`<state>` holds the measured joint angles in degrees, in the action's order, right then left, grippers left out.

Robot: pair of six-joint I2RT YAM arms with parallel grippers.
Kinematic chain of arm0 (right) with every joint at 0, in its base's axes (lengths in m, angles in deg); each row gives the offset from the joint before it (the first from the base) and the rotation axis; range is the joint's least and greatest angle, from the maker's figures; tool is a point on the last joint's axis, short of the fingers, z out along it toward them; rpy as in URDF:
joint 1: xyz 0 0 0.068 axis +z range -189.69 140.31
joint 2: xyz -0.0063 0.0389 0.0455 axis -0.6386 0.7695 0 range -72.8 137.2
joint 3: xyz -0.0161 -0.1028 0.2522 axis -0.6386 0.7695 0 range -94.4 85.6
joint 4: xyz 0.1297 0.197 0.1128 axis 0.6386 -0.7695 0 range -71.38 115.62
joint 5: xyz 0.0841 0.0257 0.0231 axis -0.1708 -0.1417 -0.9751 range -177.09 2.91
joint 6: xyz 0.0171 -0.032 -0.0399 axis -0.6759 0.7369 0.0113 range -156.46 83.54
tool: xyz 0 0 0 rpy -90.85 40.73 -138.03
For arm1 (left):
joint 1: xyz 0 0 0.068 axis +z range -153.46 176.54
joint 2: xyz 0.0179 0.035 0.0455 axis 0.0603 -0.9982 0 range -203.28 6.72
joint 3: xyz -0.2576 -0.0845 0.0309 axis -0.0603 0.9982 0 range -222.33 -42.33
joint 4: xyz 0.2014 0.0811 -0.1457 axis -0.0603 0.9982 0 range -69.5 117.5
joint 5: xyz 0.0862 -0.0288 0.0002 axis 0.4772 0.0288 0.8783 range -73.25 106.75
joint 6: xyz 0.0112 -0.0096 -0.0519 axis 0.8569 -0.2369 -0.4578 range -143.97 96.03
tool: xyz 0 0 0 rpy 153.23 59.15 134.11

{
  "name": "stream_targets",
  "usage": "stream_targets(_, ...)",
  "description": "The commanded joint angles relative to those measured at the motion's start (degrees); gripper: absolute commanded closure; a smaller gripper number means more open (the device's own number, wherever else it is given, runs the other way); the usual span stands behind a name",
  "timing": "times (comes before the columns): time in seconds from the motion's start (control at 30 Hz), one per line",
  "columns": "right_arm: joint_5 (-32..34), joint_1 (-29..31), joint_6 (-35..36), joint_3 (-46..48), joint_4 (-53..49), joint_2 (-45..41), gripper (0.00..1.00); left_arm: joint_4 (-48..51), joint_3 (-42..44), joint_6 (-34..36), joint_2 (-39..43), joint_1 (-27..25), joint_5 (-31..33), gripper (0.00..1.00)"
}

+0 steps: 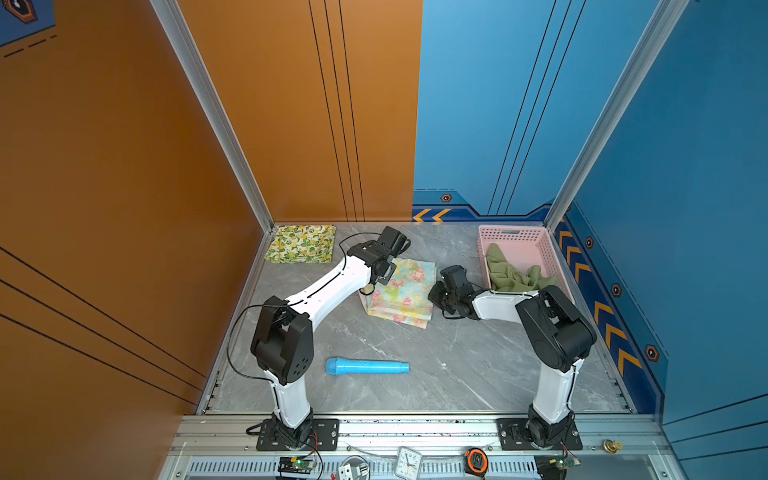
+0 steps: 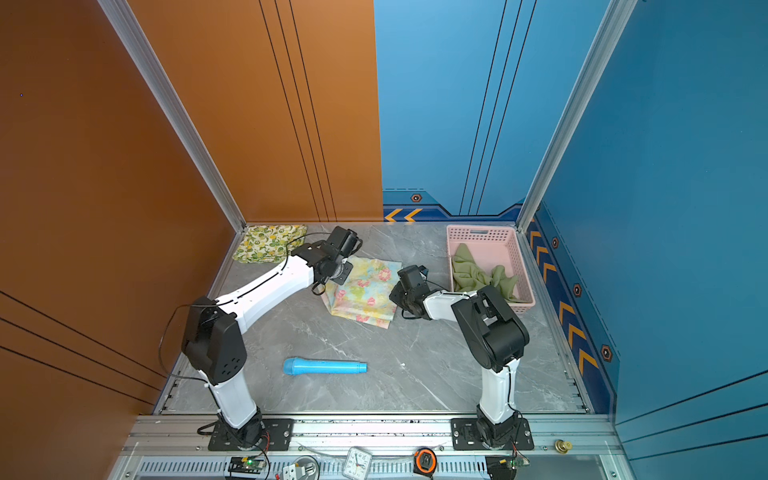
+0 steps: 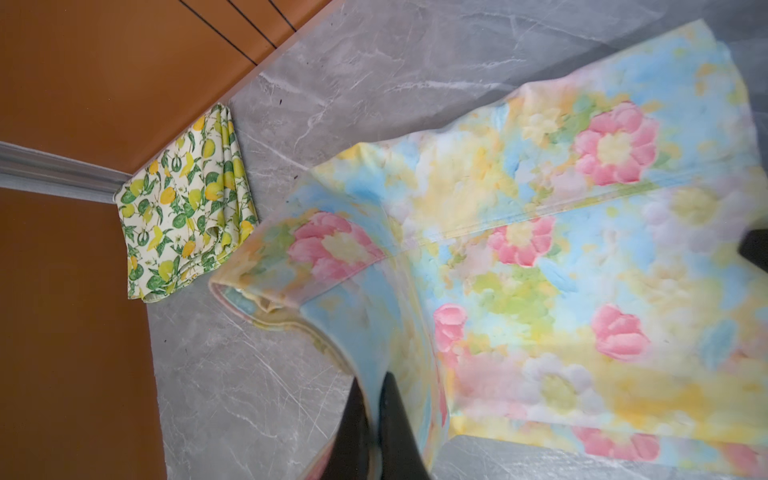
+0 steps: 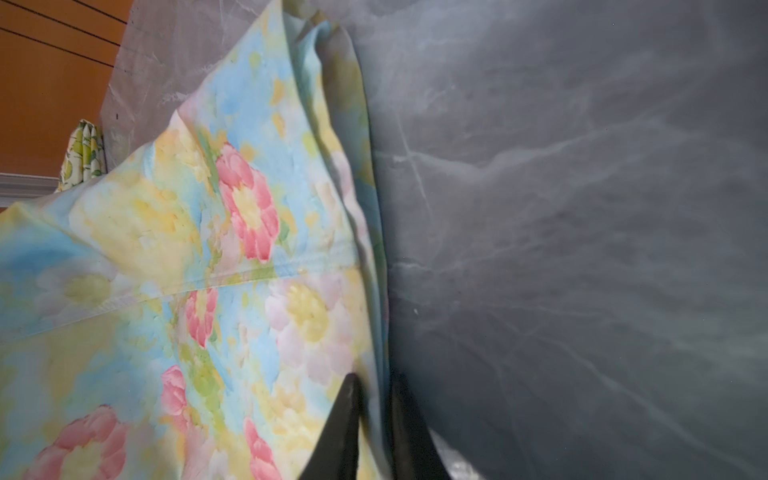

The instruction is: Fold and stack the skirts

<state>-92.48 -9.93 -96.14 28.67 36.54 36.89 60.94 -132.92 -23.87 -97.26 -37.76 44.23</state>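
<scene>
The folded pastel floral skirt [image 1: 402,293] [image 2: 363,291] lies mid-table in both top views. My left gripper [image 3: 372,384] is shut on its left edge, which rises off the marble. My right gripper [image 4: 376,380] is shut on the stacked layers of its right edge. The folded lemon-print skirt [image 1: 301,244] [image 2: 270,244] [image 3: 187,203] rests in the far left corner. The olive green skirt [image 1: 515,272] [image 2: 482,272] sits crumpled in the pink basket [image 1: 515,235] at the far right.
A blue cylinder [image 1: 368,366] [image 2: 325,367] lies on the marble table [image 1: 457,365] near the front, between the arm bases. Orange and blue walls close the table's left, back and right sides. A clock and tape measure sit on the front rail.
</scene>
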Motion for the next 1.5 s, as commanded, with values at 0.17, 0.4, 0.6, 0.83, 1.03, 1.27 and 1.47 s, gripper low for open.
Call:
stream_targets(0.17, -1.46, 1.82, -4.1, -0.45, 3.67, 4.71, 0.89, 0.73, -3.59, 0.86, -3.73, -5.97, -1.65, 1.0)
stream_targets(0.4, -1.86, 2.95, -5.17, -2.05, 5.48, 7.07, 0.88, 0.71, -5.21, -1.97, -6.89, -10.15, -6.11, 1.0)
stream_targets(0.6, -2.21, 2.25, -5.53, -0.2, 7.18, 6.77, 0.69, 0.71, -6.21, -4.9, -8.58, -10.8, -10.84, 0.87)
stream_targets(0.83, -2.87, 1.44, -6.1, 1.62, 8.87, 6.17, 0.59, 0.27, -10.57, -8.21, -6.57, -8.07, -19.34, 0.15)
stream_targets(1.03, -2.9, 0.96, -5.87, 2.17, 8.97, 5.72, 0.59, -2.04, -8.91, -9.98, -2.37, -6.42, -23.1, 0.15)
stream_targets(1.27, -2.73, 0.48, -3.06, 2.38, 7.33, 4.78, 0.56, -3.88, 1.32, -11.62, 4.66, 1.05, -24.75, 0.19)
stream_targets(1.47, -1.05, 0.65, 2.19, 1.97, 5.24, 3.28, 0.51, -6.55, 9.89, -20.57, 8.22, 9.73, -31.38, 0.17)
